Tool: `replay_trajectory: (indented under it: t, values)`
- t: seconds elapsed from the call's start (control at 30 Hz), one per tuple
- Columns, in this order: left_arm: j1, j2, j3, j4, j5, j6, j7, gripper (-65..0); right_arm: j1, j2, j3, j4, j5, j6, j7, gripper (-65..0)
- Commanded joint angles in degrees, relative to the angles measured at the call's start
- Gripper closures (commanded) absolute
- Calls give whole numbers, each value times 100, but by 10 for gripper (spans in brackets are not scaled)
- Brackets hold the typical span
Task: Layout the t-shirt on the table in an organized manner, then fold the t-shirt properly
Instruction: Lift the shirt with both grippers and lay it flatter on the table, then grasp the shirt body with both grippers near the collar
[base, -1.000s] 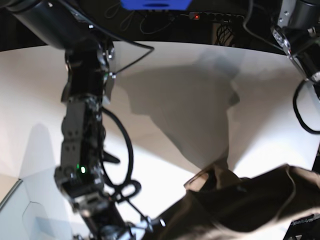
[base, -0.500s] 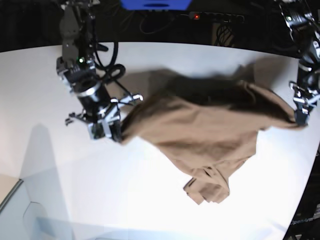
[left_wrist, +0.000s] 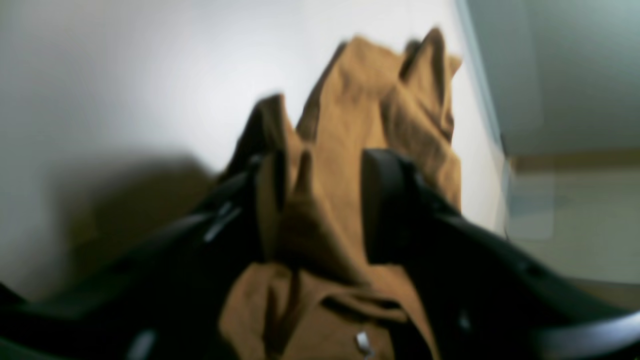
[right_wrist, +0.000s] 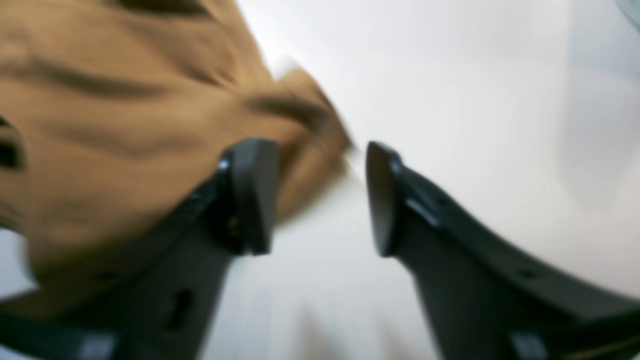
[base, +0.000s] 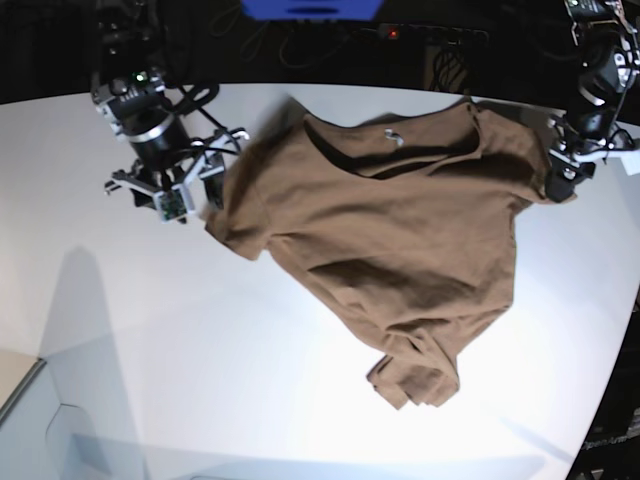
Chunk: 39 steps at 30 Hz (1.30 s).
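Note:
The brown t-shirt (base: 400, 230) lies spread on the white table (base: 150, 330), collar and white tag toward the far edge, its hem bunched at the near side. My right gripper (base: 195, 195) stands at the shirt's left sleeve. In the right wrist view it (right_wrist: 317, 150) is open, with the cloth (right_wrist: 100, 125) beside its left finger. My left gripper (base: 558, 185) is at the shirt's right sleeve. In the blurred left wrist view its jaws (left_wrist: 320, 165) stand apart with a fold of the shirt (left_wrist: 350, 100) lying between them.
Beyond the table's far edge it is dark, with cables and a blue object (base: 310, 8). The table's curved edge runs down the right side (base: 612, 400). At the lower left a grey floor area (base: 40, 440) shows past the table's corner.
Half a second ago both grippers held the shirt stretched above the table. Now it lies flat, both grippers have opened, and both arms have moved toward the far edge.

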Motion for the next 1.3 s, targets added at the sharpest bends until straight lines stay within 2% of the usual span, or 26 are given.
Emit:
replay_trajectory:
  t: [0.0, 0.1, 0.2, 0.3, 0.5, 0.6, 0.8, 0.9, 1.1, 1.27]
  values:
    - [-102, -96, -41, 57, -178, -6, -87, -313, 69, -73, 203, 137, 50, -18, 192, -344]
    - [-401, -96, -41, -119, 376, -6, -61, -335, 139, -459, 950, 154, 50, -18, 192, -379]
    - [-788, -104, -50, -338, 1167, -6, -61, -335, 236, -679, 1302, 163, 50, -9, 351, -379]
    - [-1201, -104, -50, -461, 1695, -6, -61, -335, 236, -697, 1241, 154, 50, -9, 465, -379]
    - [-2388, -87, 3, -620, 2468, -6, -61, -335, 280, -723, 687, 154, 50, -9, 456, -379]
    - [-3056, -96, 372, -1077, 2785, -6, -61, -335, 288, -723, 335, 119, 50, -9, 456, -379]
    - [-3961, -60, 1321, -2589, 3101, -14, -104, -335, 455, -723, -342, 93, 50, -9, 430, -379]
    - [-4251, -43, 1787, -3152, 3066, -14, -113, -335, 561, -723, -641, 23, 41, -9, 430, -379]
    - [-4322, 98, 1972, -3574, 3101, -14, -140, -335, 1115, -697, -957, -443, 33, -9, 430, -380]
    - [-4357, 63, 2201, -4602, 3101, -14, -869, -335, 1686, -697, -975, -892, 24, -9, 430, -380]
